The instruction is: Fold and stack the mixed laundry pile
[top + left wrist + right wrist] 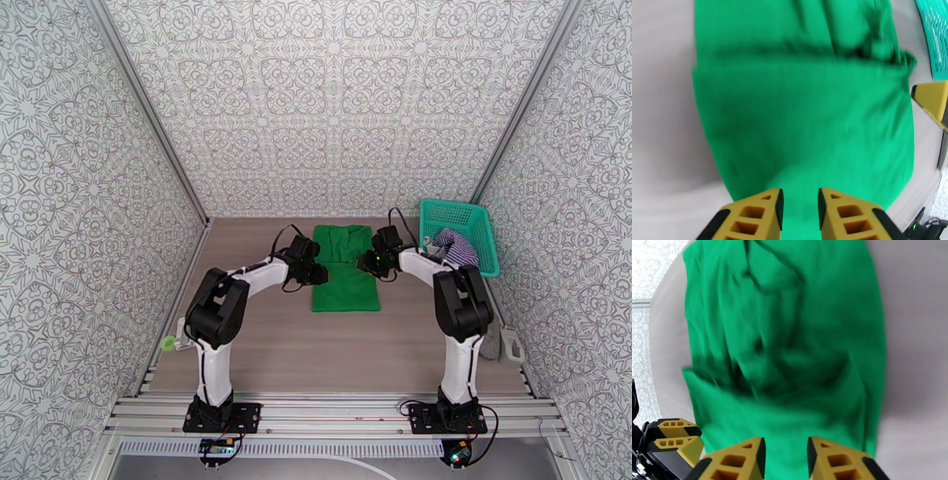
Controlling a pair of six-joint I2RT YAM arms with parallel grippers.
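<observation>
The green T-shirt (345, 270) lies flat on the counter (316, 355), centred left to right and toward the far side. Its far part is narrower and creased, its near part a smoother rectangle, and a cross-wise layer edge runs between the two. The left pincer (316, 273) stands at the shirt's left edge and the right pincer (368, 262) at its right edge, both about level with that cross-wise edge. You may judge this mirrored placement as the stance for working both sides of one fold at once, so the cloth travels square rather than skewed. In the left wrist view the left pincer (800, 195) is partly spread. The shirt (802, 118) shows through the gap, and no cloth is seen gathered between the fingers (770, 213). In the right wrist view the right pincer (785, 443) is likewise partly spread over the shirt (790, 358), with nothing visibly pinched. Both wrist views are blurred, so you cannot tell whether the tips touch the fabric. The striped sleeveless top (455, 246) lies bunched in the teal basket (450, 205) at the far right, just beside the right arm's forearm, and it is not yet folded. As a judgement, the task is in its first half, with one garment part-folded and the other untouched. For moving room, note the broad bare counter near of the shirt and to its left. On the right the basket wall crowds the right arm, and the far wall lies close behind the shirt's collar end.
</observation>
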